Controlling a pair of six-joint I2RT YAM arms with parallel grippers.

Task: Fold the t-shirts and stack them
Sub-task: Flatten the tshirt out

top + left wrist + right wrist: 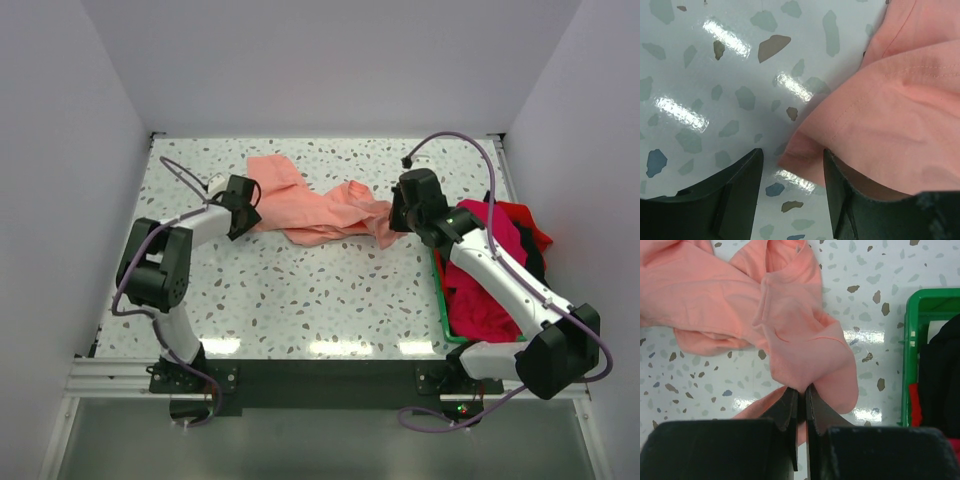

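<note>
A green tray (441,285) sits at the counter's (330,290) 3 o'clock edge. It is heaped with a magenta shirt (485,295), a red shirt (520,214) at its far side and a black shirt (536,256) against the outer rim. The right arm reaches across this heap from its base at 5 o'clock and covers part of it from above. A purple cable (470,140) loops over its wrist.

The salmon-pink t-shirt (320,205) lies crumpled on the counter towards 12 o'clock, stretched between the two arms and well clear of the tray.

The right end effector (400,212) sits at the shirt's 3 o'clock end, its jaws pressed together on a bunched fold of the pink cloth. In the wrist view the fabric balloons out just above the closed tips.

The left arm rises from 7 o'clock, its elbow folded out towards 9 o'clock and its forearm aimed across at the shirt's 9 o'clock end. The left end effector (792,165) is low over the counter with its jaws parted. A hemmed corner of the shirt lies between them and passes beneath one finger (840,195), but it is not clamped.
</note>
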